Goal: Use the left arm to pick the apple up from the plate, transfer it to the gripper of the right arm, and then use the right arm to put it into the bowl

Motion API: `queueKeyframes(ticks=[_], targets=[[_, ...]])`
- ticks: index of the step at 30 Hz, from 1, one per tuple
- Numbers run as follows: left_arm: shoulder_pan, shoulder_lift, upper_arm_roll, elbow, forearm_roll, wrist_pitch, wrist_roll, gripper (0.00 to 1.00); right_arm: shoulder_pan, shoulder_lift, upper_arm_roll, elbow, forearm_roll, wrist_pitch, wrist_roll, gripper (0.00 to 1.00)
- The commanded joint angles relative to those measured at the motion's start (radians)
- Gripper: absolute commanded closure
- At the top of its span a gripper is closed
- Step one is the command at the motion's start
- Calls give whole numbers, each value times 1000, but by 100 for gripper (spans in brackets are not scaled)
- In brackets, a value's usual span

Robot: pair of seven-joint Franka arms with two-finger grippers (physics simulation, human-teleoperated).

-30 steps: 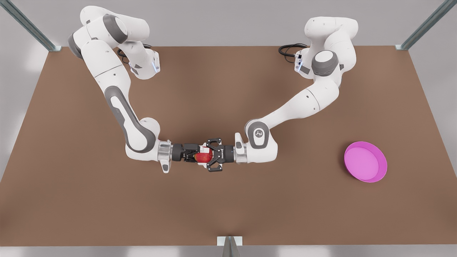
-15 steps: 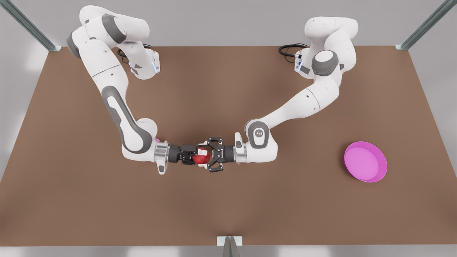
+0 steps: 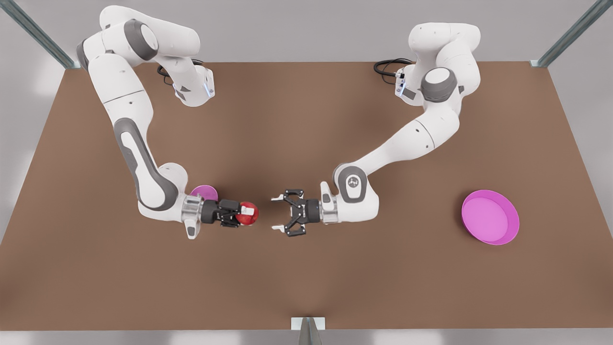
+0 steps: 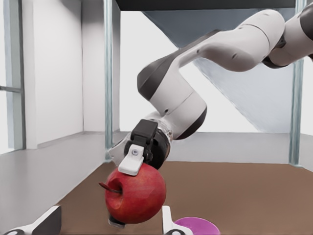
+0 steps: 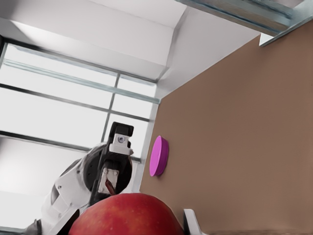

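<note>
The two arms have drawn apart since a second ago: the apple (image 3: 247,213) has gone with the silver-cuffed arm toward the front view's left, and the claw has let go.

In the front view, the right pincer (image 3: 245,214) is clenching the apple above the table (image 3: 306,278), just beside the small pink bowl (image 3: 205,192), which is peeking out from behind that arm's wrist. The left pincer (image 3: 277,212) is hanging released, its black linkage fingers spread wide, near the apple but apart from it. The magenta plate (image 3: 490,217) is lying well off toward the front view's right, with nothing on it.

In the left wrist view, the right pincer (image 4: 128,195) is gripping the apple (image 4: 137,195) between a white pad on top and one beneath, the stem pointing sideways; the bowl (image 4: 197,226) is sitting just below.

In the right wrist view, the apple (image 5: 126,215) is bulging close to the lens, the left pincer (image 5: 113,169) is facing it farther off, and the plate (image 5: 159,155) is showing edge-on beyond.
</note>
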Motion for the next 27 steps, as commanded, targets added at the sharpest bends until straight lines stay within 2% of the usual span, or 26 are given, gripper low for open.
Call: queueKeyframes(ticks=[1, 2, 3, 5, 6, 7, 10, 11, 14, 15, 16, 17, 19, 22, 25, 27], targets=[[30, -5, 24, 0, 5, -5, -69, 0, -36, -29, 1, -42, -74, -54, -17, 31], [53, -28, 75, -2, 34, -5, -189, 0, -73, -57, 0, -75, -104, -86, -17, 31], [76, -103, 176, -6, 217, -35, -599, 0, -106, -69, 1, -93, -143, -114, -17, 31], [157, -162, 205, -14, 677, -196, -1287, 0, -139, -100, 0, -138, -189, -117, -20, 31], [209, -214, 201, -14, 962, -409, -1693, 0, -160, -105, 0, -147, -224, -132, -23, 31], [267, -275, 201, -14, 1071, -614, -1861, 0, -185, -105, 1, -156, -268, -135, -27, 31], [410, -545, 202, -12, 1321, -1198, -1973, 0, -217, -123, 0, -196, -308, -135, -50, 31], [459, -625, 198, -9, 1337, -1298, -2088, 0, -240, -125, 0, -205, -327, -137, -51, 31], [508, -758, 199, -8, 1314, -1365, -2165, 0, -274, -123, 0, -211, -388, -137, -57, 31], [401, -907, 479, -14, 1055, -1344, -2154, 0, -275, -122, -5, -211, -426, -135, -57, 31], [216, -1001, 774, -43, 907, -1321, -2150, 0, -293, -120, -8, -211, -462, -135, -59, 31], [85, -1065, 969, -109, 841, -1255, -2144, 0, -294, -117, -8, -211, -496, -128, -59, 31], [-25, -1225, 1121, -391, 835, -1051, -2015, 0, -295, -111, -10, -211, -520, -120, -63, 31], [-21, -1189, 1119, -324, 844, -1108, -2018, 0, -295, -103, -14, -211, -540, -112, -63, 31], [-18, -1081, 1119, -226, 849, -1111, -2021, 0, -297, -102, -19, -210, -595, -97, -63, 31], [-18, -1061, 1121, -223, 850, -1111, -2022, 0, -309, -94, -19, -210, -614, -97, -63, 30]])
